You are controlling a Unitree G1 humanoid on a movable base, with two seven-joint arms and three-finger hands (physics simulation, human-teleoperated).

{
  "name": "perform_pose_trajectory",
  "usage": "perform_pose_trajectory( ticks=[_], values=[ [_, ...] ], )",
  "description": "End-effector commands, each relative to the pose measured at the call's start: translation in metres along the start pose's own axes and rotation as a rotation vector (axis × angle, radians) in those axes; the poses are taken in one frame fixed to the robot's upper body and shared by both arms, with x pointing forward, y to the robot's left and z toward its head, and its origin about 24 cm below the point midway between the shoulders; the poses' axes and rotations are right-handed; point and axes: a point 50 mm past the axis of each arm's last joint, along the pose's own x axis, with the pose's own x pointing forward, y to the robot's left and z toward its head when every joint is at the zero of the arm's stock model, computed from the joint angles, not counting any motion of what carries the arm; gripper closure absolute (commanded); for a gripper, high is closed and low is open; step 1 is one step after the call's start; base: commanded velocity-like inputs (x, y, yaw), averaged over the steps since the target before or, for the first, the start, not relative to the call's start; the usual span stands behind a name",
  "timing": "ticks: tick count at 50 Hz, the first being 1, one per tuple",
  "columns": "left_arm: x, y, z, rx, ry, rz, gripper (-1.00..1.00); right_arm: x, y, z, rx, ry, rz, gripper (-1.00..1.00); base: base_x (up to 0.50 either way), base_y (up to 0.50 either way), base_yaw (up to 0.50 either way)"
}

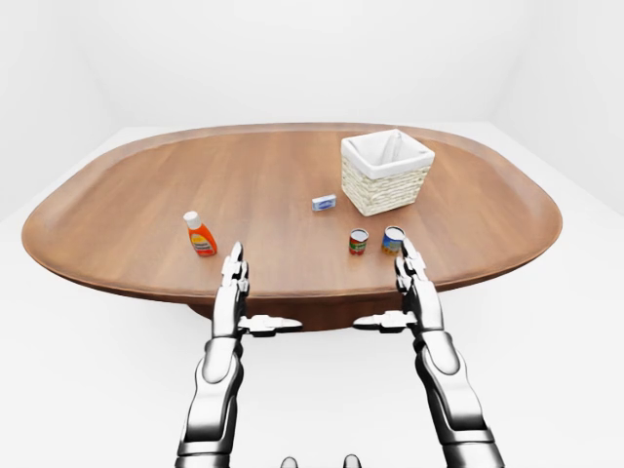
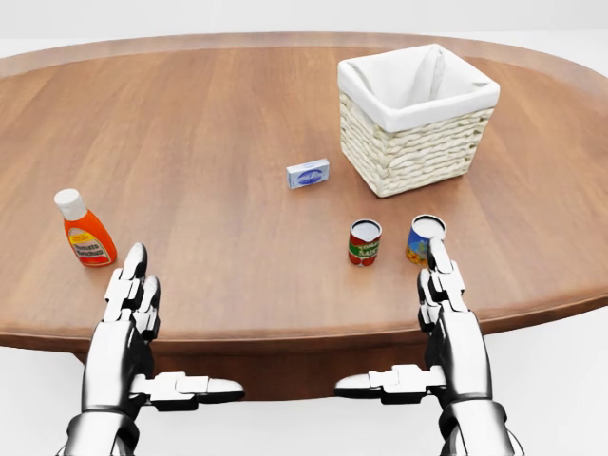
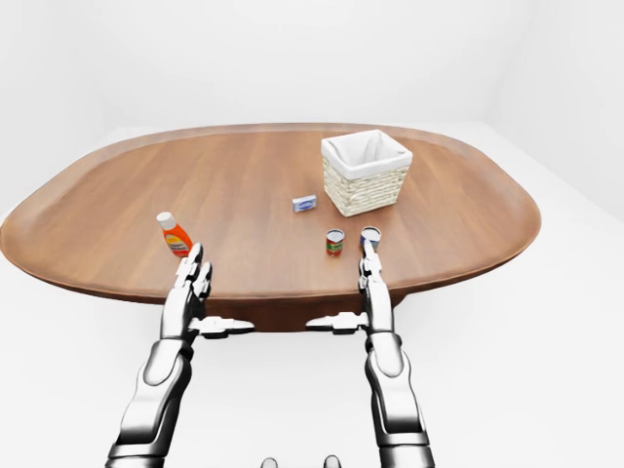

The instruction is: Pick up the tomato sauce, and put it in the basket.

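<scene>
My left hand [image 2: 133, 294] and my right hand [image 2: 446, 304] both hover at the near edge of the desk [image 2: 209, 123], fingers straight and spread, thumbs sticking out toward each other, nothing held in either.

Which thing is the tomato sauce? I judge it to be the small can with the red and green label [image 2: 365, 241], standing upright near the bottom edge of the desk in the head view, a little left of my right hand's fingertips. Just beside it on the right stands a second can with a blue and yellow label [image 2: 425, 237], apart from the first and partly behind my right fingertips. The labels are too small to read, so this is a guess from the colours.

The basket [image 2: 415, 116] sits above the cans in the head view, wicker with a white cloth lining, open at the top and near enough for a short carry. A small blue-and-white box [image 2: 308, 174] lies flat to its left. Well off to the left stands an orange bottle with a white cap [image 2: 84, 231], just above my left hand.

The can should be stiff and fairly light, with smooth, slippery sides. I would take it with my right hand around the middle of its wall, thumb opposite the fingers, minding not to knock its neighbour over.
</scene>
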Motion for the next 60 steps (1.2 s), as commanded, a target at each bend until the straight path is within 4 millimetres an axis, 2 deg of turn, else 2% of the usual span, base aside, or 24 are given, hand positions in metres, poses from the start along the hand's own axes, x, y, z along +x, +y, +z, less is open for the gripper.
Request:
perform_pose_trajectory(
  ticks=[1, 10, 13, 16, 17, 20, 23, 26, 30, 31, 34, 36, 38, 49, 60],
  values=[
    [-0.001, 0.006, 0.002, 0.003, -0.005, -0.001, -1.0, 0.0, -0.008, 0.001, -0.01, 0.002, -0.007, -1.0, 0.0, 0.0, 0.0],
    [-0.001, 0.007, 0.002, 0.004, -0.005, -0.001, -1.0, 0.001, -0.009, 0.004, -0.01, -0.007, -0.013, -1.0, 0.0, 0.0, 0.0],
    [0.001, 0.012, 0.005, 0.009, -0.013, 0.015, -1.0, -0.001, -0.013, 0.016, -0.009, -0.03, -0.027, -1.0, 0.0, 0.0, 0.0],
    [0.001, 0.025, 0.021, 0.012, -0.04, 0.058, -1.0, -0.007, -0.025, 0.043, -0.031, -0.129, -0.074, -1.0, 0.0, 0.0, 0.0],
    [-0.004, 0.03, 0.044, 0.042, -0.132, 0.077, -1.0, -0.015, -0.035, 0.064, -0.042, -0.22, -0.106, -1.0, 0.0, 0.0, 0.0],
    [-0.008, 0.04, 0.071, 0.054, -0.246, 0.125, -1.0, -0.028, -0.052, 0.093, -0.056, -0.348, -0.168, -1.0, 0.0, 0.0, 0.0],
    [-0.013, 0.065, 0.097, 0.037, -0.359, 0.228, -1.0, -0.051, -0.08, 0.132, -0.062, -0.531, -0.269, -1.0, 0.0, 0.0, 0.0],
    [-0.016, 0.085, 0.114, 0.034, -0.427, 0.305, -1.0, -0.075, -0.1, 0.16, -0.083, -0.668, -0.352, -1.0, 0.0, 0.0, 0.0],
    [-0.022, 0.099, 0.125, -0.001, -0.481, 0.377, -1.0, -0.097, -0.117, 0.177, -0.106, -0.761, -0.416, -1.0, 0.0, 0.0, 0.0],
    [-0.026, 0.107, 0.132, -0.039, -0.516, 0.413, -1.0, -0.107, -0.125, 0.184, -0.109, -0.801, -0.453, -1.0, 0.0, 0.0, 0.0],
    [-0.032, 0.117, 0.142, -0.036, -0.555, 0.438, -1.0, -0.122, -0.147, 0.177, -0.098, -0.766, -0.538, -1.0, 0.0, 0.0, 0.0],
    [-0.037, 0.127, 0.153, -0.025, -0.599, 0.484, -1.0, -0.129, -0.155, 0.177, -0.088, -0.771, -0.573, -1.0, 0.0, 0.0, 0.0],
    [-0.041, 0.135, 0.156, -0.087, -0.625, 0.505, -1.0, -0.135, -0.162, 0.18, -0.081, -0.787, -0.601, -1.0, 0.0, 0.0, 0.0],
    [-0.055, 0.16, 0.156, -0.161, -0.632, 0.688, -1.0, -0.148, -0.176, 0.181, -0.049, -0.799, -0.653, -1.0, 0.0, 0.0, 0.0],
    [-0.054, 0.161, 0.153, -0.161, -0.613, 0.696, -1.0, -0.149, -0.177, 0.179, -0.038, -0.789, -0.658, -1.0, 0.0, 0.0, 0.0]
  ],
)
